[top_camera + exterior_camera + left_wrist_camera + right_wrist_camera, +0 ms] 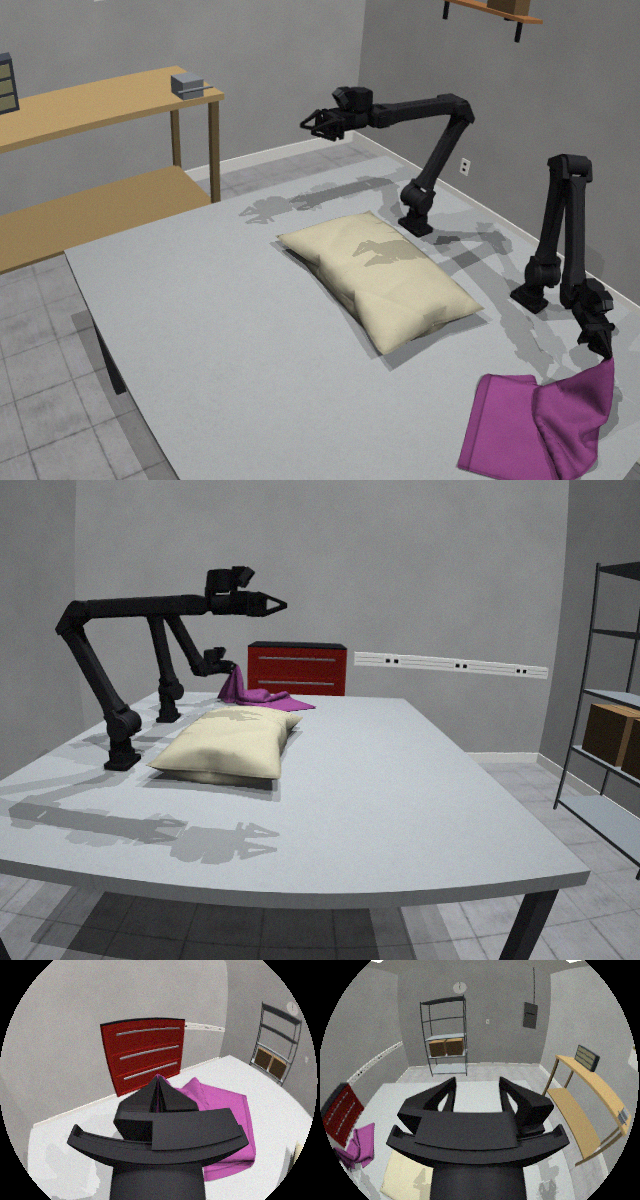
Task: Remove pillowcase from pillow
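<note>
- The magenta pillowcase point(504, 423) point(281, 702) point(232, 1108) point(366, 1142) hangs by one corner from the left gripper point(607, 356) point(233, 667) point(158, 1080), its fingers pinched on the cloth; the rest slumps below them onto the table point(232, 335) point(413, 815) point(272, 1092) point(477, 1097).
- The cream pillow point(377, 279) point(227, 743) point(298, 1158) point(406, 1175) lies apart from the pillowcase, between the two arms' grippers.
- The right gripper point(321, 132) point(284, 605) point(477, 1080), spread and holding nothing, hovers above table height.
</note>
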Controlling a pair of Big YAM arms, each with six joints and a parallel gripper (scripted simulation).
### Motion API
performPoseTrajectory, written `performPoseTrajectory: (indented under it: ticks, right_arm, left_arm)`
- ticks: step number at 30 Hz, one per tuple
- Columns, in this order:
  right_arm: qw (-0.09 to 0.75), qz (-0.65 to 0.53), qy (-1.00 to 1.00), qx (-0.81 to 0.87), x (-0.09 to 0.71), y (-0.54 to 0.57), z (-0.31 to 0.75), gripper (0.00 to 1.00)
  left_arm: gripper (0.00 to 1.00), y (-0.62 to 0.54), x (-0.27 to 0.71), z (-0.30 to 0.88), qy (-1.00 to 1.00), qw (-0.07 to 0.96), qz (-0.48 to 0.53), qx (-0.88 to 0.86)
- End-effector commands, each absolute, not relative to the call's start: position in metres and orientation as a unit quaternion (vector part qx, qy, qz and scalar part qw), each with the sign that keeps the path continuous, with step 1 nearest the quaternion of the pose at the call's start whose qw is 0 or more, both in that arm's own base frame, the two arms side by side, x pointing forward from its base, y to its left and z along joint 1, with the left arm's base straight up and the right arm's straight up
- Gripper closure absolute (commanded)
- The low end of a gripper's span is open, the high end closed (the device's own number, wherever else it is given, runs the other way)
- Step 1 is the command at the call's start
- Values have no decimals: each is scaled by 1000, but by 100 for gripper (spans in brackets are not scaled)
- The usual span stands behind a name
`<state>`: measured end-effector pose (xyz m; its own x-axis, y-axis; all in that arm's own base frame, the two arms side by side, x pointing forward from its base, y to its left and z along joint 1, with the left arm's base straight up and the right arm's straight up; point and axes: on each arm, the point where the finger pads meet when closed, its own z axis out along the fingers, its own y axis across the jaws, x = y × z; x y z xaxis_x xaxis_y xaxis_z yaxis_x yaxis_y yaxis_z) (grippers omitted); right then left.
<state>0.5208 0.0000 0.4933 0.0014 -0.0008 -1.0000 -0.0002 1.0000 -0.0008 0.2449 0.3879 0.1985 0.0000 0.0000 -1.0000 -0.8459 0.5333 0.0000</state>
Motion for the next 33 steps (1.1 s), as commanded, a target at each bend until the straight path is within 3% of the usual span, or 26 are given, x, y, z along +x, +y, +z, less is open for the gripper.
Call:
performPoseTrajectory:
  ticks: [1, 33]
  right_arm:
    - [717, -7, 697, -2, 521, -4, 511, 40]
    - [717, -7, 697, -2, 521, -4, 511, 40]
  left_arm:
    - [98, 391, 240, 207, 607, 627, 352, -339]
    - [98, 389, 211, 139, 608, 608, 365, -358]
